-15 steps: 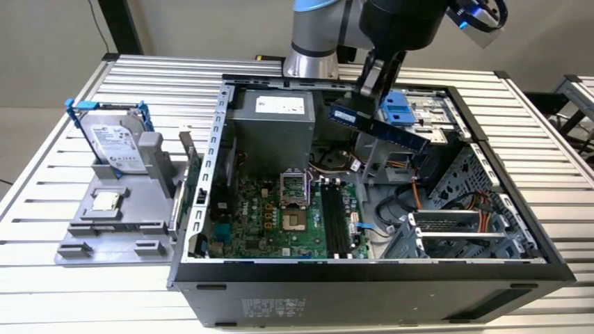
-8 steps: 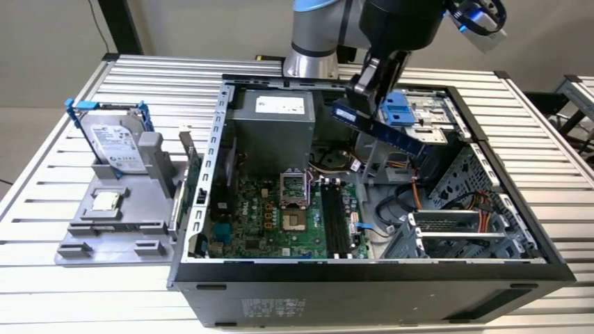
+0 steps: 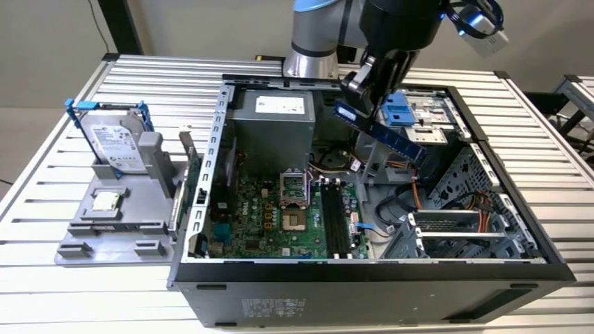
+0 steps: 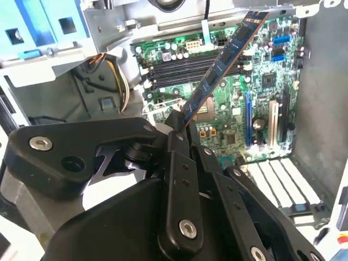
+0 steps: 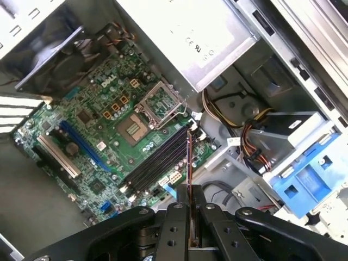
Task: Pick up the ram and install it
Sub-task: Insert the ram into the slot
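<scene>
— Above the open case (image 3: 371, 292), which step are you at?
— Carrying. Your gripper (image 3: 351, 90) is clamped on the ram (image 3: 390, 136) at its upper end, and the stick hangs clear of the memory slots (image 3: 336, 219).
— Its heading?
— The long axis slants, free end down toward the exterior view's right. I judge seating calls for lining it up along a slot.

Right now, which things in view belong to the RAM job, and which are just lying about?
Part of the job: the ram, clamped in the pincer above the open computer case; the black memory slots on the motherboard.
Lying about: the hard drive and the processor chip, on the grey holder beside the case.
</scene>
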Robot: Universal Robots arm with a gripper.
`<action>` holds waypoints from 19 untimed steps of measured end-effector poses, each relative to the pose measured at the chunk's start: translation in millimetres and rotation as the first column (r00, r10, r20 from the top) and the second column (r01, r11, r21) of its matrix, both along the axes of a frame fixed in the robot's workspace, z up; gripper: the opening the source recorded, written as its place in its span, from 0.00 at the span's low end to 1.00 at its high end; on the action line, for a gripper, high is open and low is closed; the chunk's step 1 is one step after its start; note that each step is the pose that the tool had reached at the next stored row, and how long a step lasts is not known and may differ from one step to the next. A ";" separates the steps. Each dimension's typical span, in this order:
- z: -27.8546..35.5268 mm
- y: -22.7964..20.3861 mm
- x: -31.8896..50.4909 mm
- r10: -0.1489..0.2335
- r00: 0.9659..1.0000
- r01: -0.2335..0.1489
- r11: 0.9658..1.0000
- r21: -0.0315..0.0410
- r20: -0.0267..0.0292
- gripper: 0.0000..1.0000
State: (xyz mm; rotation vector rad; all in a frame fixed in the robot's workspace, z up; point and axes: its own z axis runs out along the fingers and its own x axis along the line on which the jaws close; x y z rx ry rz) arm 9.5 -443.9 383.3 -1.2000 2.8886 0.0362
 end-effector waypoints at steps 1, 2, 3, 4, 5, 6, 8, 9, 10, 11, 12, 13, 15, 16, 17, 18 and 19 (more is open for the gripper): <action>0.0 0.0 0.0 -0.015 1.000 0.015 1.000 0.000 0.000 0.00; 0.1 0.0 0.0 -0.030 1.000 0.030 1.000 0.000 0.000 0.00; 0.1 0.0 0.0 -0.046 0.999 0.046 0.999 0.000 0.000 0.00; 0.1 0.0 0.0 -0.061 0.998 0.061 0.998 0.000 0.000 0.00; 0.1 0.0 0.0 -0.076 0.997 0.076 0.997 0.000 0.000 0.00; 0.1 0.0 0.0 -0.091 0.996 0.091 0.996 0.000 0.000 0.00; 0.1 0.0 0.0 -0.119 0.993 0.119 0.993 0.000 0.000 0.00; 0.0 0.0 0.0 -0.134 0.991 0.134 0.991 0.000 0.000 0.00; 0.0 0.0 0.0 -0.149 0.989 0.149 0.989 0.000 0.000 0.00; -0.1 0.0 0.0 -0.166 0.986 0.166 0.986 0.000 0.000 0.00; -0.2 0.0 0.0 -0.182 0.983 0.182 0.983 0.000 0.000 0.00; -0.3 0.0 0.0 -0.198 0.980 0.198 0.980 0.000 0.000 0.00; -0.4 0.0 0.0 -0.231 0.973 0.231 0.973 0.000 0.000 0.00; -0.5 0.0 0.0 -0.248 0.969 0.248 0.969 0.000 0.000 0.00; -0.5 0.0 0.0 -0.264 0.964 0.264 0.964 0.000 0.000 0.00; -0.6 0.0 0.0 -0.280 0.960 0.280 0.960 0.000 0.000 0.00; -0.7 0.0 0.0 -0.298 0.955 0.298 0.955 0.000 0.000 0.00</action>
